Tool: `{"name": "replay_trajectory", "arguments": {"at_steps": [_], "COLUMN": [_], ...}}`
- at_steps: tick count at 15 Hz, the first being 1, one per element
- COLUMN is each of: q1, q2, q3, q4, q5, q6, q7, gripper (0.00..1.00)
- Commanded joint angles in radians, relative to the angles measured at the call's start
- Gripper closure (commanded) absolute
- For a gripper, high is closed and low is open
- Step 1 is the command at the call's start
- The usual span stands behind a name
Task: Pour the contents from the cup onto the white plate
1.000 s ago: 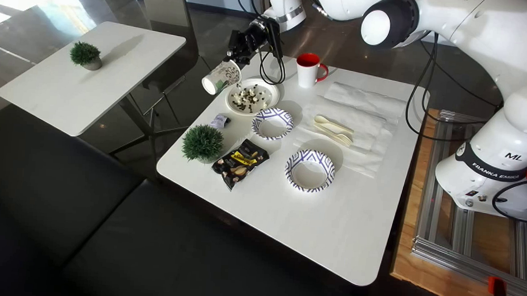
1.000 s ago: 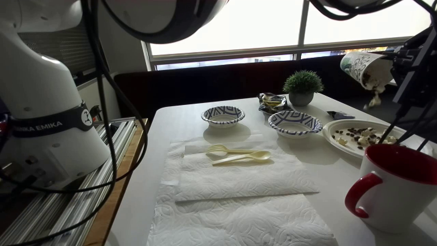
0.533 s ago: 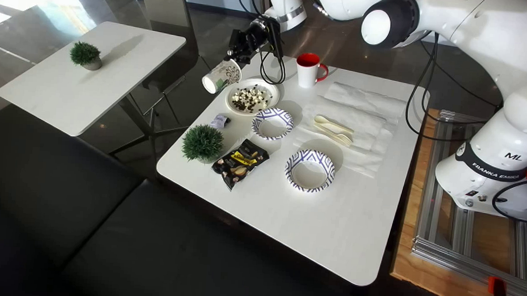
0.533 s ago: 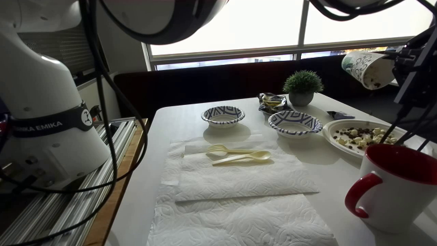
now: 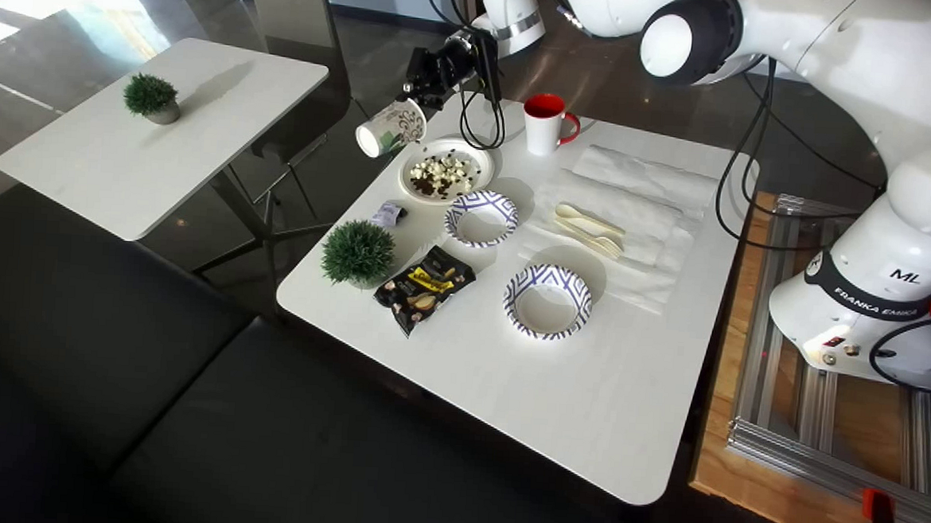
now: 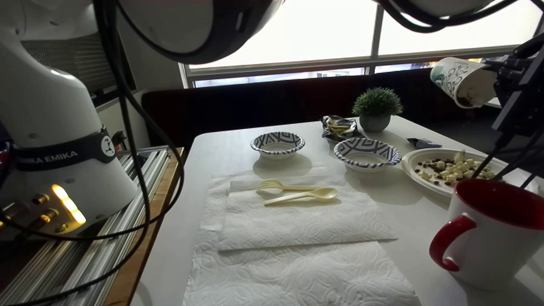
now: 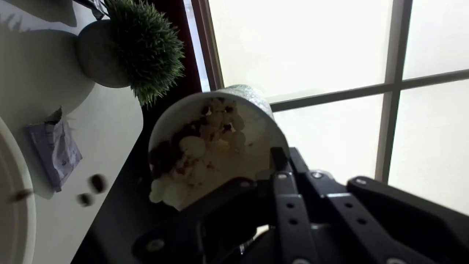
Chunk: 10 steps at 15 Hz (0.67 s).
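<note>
The wrist view has the white plate (image 7: 22, 227) cut off at its left edge, with dark bits (image 7: 97, 183) blurred in mid-air over its rim and just beside it; some could miss, since the mouth of the cup (image 7: 234, 165) stands off to one side. A purple packet (image 7: 58, 150) lies on the table (image 7: 106, 132) just beyond that rim, where strays might land. Next come a potted plant (image 7: 143, 51) and the cup, tipped on its side, popcorn (image 7: 192, 146) and more dark bits lying along its wall, with a clump at the lip. That clump may drop all at once if the tilt steepens fast; if it grows no steeper, the pieces deeper in will probably not come out. Rightmost is the gripper (image 7: 289, 157), its jaws nearly together, pinching only the cup's wall at the rim; so narrow a hold could buckle the wall or let the cup swivel if shaken. In an exterior view the cup hangs above and left of the plate, seemingly close to the table's edge, so a slip could send popcorn off it. The plate rests on the table with popcorn and dark bits in it; a patterned bowl (image 5: 481, 226) just beside it might catch a bounce. Farther right, in both exterior views, cables (image 6: 489, 154) hang near the plate and a red-and-white mug (image 6: 493, 250); a low sweep could drag them against either.
</note>
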<state>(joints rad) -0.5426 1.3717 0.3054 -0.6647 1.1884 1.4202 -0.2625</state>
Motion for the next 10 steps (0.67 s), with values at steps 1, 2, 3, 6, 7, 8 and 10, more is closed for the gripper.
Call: {"name": "replay_trajectory", "arguments": {"at_steps": [1,2,3,6,7,8,10], "q1": [-0.012,-0.014,-0.016,-0.02,-0.021,-0.022,-0.026], "q2": [0.048,0.05,0.051,0.054,0.055,0.056,0.056], "q3": [0.041,0.046,0.049,0.057,0.058,0.06,0.061], "q4": [0.058,0.058,0.058,0.059,0.059,0.059,0.06], "q5": [0.05,0.058,0.06,0.057,0.056,0.055,0.053], "q6": [-0.009,-0.009,-0.009,-0.006,-0.006,-0.005,-0.006], "q7": [0.045,0.047,0.05,0.059,0.063,0.064,0.071], "gripper": [0.99,0.99,0.99,0.99,0.99,0.99,0.99]}}
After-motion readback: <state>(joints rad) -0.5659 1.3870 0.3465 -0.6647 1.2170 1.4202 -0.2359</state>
